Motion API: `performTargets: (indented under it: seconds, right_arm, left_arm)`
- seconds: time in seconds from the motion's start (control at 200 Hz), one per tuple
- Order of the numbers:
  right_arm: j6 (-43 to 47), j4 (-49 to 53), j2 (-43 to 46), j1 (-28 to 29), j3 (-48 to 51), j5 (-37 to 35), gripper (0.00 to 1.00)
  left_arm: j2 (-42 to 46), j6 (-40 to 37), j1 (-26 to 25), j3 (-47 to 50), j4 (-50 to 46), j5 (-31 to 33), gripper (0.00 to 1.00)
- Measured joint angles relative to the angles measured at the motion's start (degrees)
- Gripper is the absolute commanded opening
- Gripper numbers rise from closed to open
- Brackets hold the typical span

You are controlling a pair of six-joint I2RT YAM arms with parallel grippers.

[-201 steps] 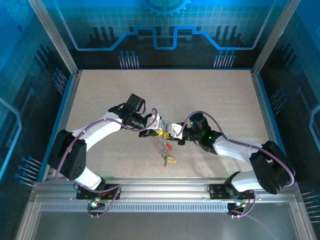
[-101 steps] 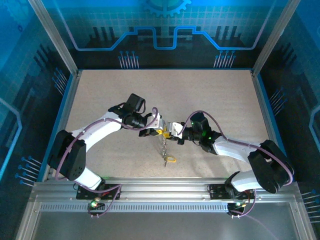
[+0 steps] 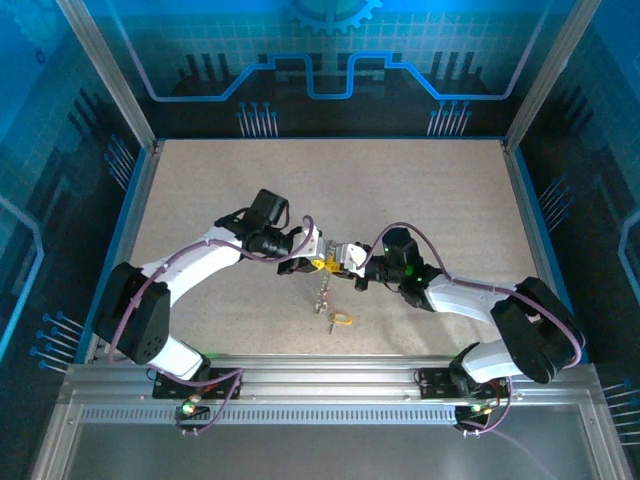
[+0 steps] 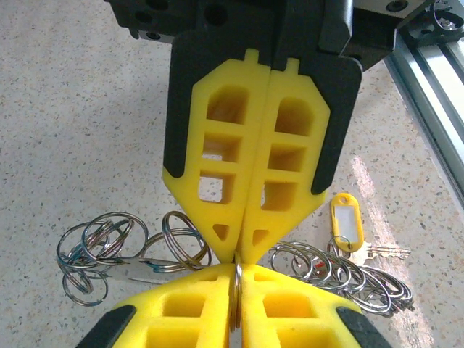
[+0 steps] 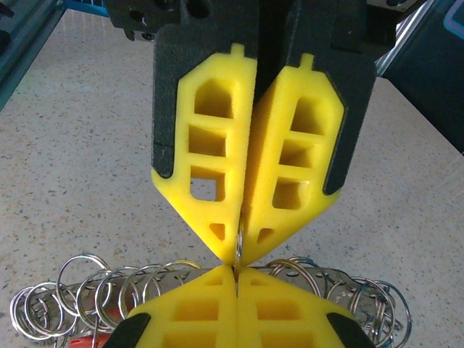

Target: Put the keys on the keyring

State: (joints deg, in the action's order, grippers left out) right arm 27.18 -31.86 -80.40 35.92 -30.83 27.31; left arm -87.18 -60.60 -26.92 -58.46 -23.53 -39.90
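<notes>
meeting tip to tip over the middle of the table: left gripper and right gripper, noses pointed straight at each other.

left wrist view: left pads are starting to open with the keyring edge-on in the seam, so left is letting go of it. right pads are closed flat against each other, tips down on the top edge of the same ring. right looks to have a bite on it. right wrist view agrees: a thin silver edge pokes out between the left tips, exactly where the two noses meet.

loose rings are bunched on the table on either side of the tips. yellow-headed key lies flat just beside one bunch, silver blade pointing away from the rings.

top view: ring string trails from under the tips toward the near edge, with the yellow-headed key at its end.

red sliver sits at the bottom edge of the right wrist view among the rings. too little shows to call it the red key.
</notes>
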Motion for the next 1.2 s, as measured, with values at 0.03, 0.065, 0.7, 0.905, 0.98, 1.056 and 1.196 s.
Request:
performTargets:
  seconds: [0.03,0.065,0.7,0.905,0.98,1.056,1.196]
  right_arm:
    - [0.00,-0.22,-0.09,0.00,0.07,0.15,0.00]
    - [-0.02,-0.55,-0.22,0.00,0.09,0.13,0.00]
    - [-0.20,-2.86,-0.63,-1.11,0.94,0.61,0.00]
    - [-0.17,-2.64,-0.63,-1.11,0.94,0.61,0.00]
    - [-0.17,-2.49,-0.63,-1.11,0.94,0.61,0.00]
    - [-0.17,-2.32,-0.63,-1.11,0.94,0.61,0.00]
    - [-0.15,-2.16,-0.63,-1.11,0.94,0.61,0.00]
  left_arm:
    - [0.15,0.04,0.22,0.15,0.07,-0.28,0.15]
    - [0.28,0.04,0.55,0.37,-0.02,-0.63,0.15]
    - [1.31,6.05,3.28,8.55,13.94,-6.49,0.24]
    - [1.31,8.41,4.22,9.11,17.38,-7.10,0.25]
    - [1.31,9.29,4.76,9.14,18.12,-7.32,0.28]
    - [1.31,9.88,5.44,9.22,18.88,-7.61,0.29]
    - [1.31,10.38,5.77,9.25,19.43,-8.46,0.30]
